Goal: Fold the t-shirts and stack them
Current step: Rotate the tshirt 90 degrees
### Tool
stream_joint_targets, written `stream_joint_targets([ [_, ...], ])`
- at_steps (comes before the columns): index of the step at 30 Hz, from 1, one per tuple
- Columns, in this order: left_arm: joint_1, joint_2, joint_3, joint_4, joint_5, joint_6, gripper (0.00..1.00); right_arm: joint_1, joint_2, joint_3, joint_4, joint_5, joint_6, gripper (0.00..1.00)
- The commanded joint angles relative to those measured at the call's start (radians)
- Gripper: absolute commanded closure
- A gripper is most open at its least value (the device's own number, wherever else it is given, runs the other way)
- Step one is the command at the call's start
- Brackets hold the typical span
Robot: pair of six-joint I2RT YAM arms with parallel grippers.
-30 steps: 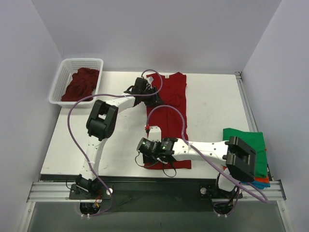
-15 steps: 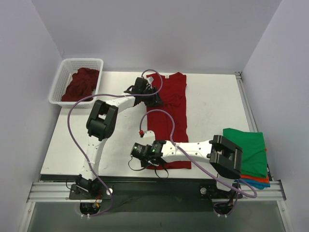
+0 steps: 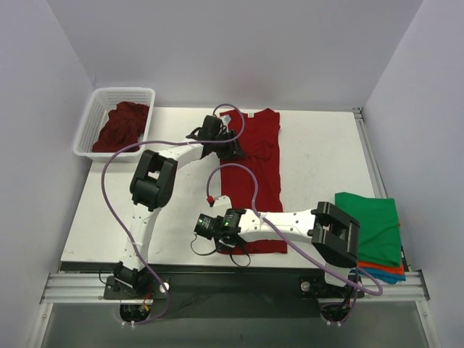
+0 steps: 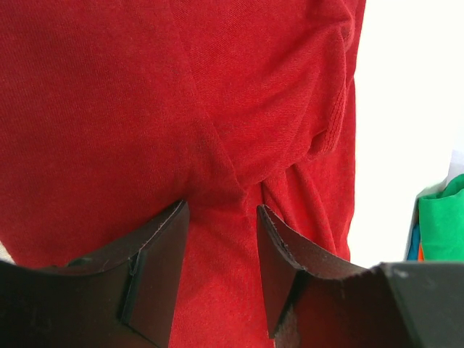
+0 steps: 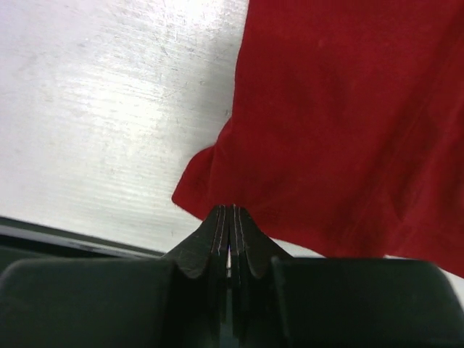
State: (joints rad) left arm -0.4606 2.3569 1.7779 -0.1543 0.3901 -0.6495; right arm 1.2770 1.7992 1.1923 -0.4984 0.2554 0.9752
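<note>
**Top view.** A red t-shirt lies lengthwise down the middle of the white table, collar toward the table's far edge and hem close to its near edge. The left gripper sits on the shirt's left side, toward the table's far edge. The right gripper is at the hem's left corner, by the table's near edge. From here neither pair of fingers can be read. A white basket stands off the table's far left corner, with a heap of dark red shirts in it. A folded stack rests at the table's near right corner, green on top, with orange and blue edges showing beneath.

**Left wrist view.** This view shows what the top view hides. The left gripper has its two fingers set apart with a clear gap between them, and both are down on the red t-shirt. Creases in the cloth run together into that gap. Whether any cloth is actually pinched cannot be told. A hemmed fold shows to the right, then bare table. A sliver of the folded stack shows at the frame's right edge.

**Right wrist view.** The right gripper has its fingers pressed tight together, with no gap. Their tips meet on the edge of the red t-shirt just beside its corner, but they do not have hold of the hem. The corner flap curls out to the left over the scuffed table, whose dark near edge crosses the lower left of the frame.
</note>
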Motion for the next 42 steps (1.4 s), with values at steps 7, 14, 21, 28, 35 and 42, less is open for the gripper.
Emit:
stream_joint_targets([
  [7,0.013,0.018,0.045,-0.025,0.006,0.025,0.46,0.002,-0.207,-0.041,-0.158,0.105,-0.012,0.77],
  [14,0.013,0.018,0.072,-0.028,0.020,0.028,0.41,-0.022,-0.366,-0.249,-0.118,0.091,0.060,0.62],
  [21,0.013,-0.005,0.100,0.001,0.064,0.050,0.26,-0.060,-0.389,-0.336,-0.026,0.027,0.069,0.55],
  [28,0.026,-0.112,0.109,0.042,0.145,0.048,0.20,-0.111,-0.464,-0.402,0.058,-0.010,0.057,0.56],
  [35,0.042,-0.332,-0.107,0.082,0.119,-0.013,0.21,-0.260,-0.822,-0.602,0.002,-0.047,0.092,0.52],
  [42,0.016,-0.706,-0.602,-0.017,-0.136,-0.084,0.42,-0.389,-1.090,-0.685,-0.190,-0.082,0.126,0.54],
])
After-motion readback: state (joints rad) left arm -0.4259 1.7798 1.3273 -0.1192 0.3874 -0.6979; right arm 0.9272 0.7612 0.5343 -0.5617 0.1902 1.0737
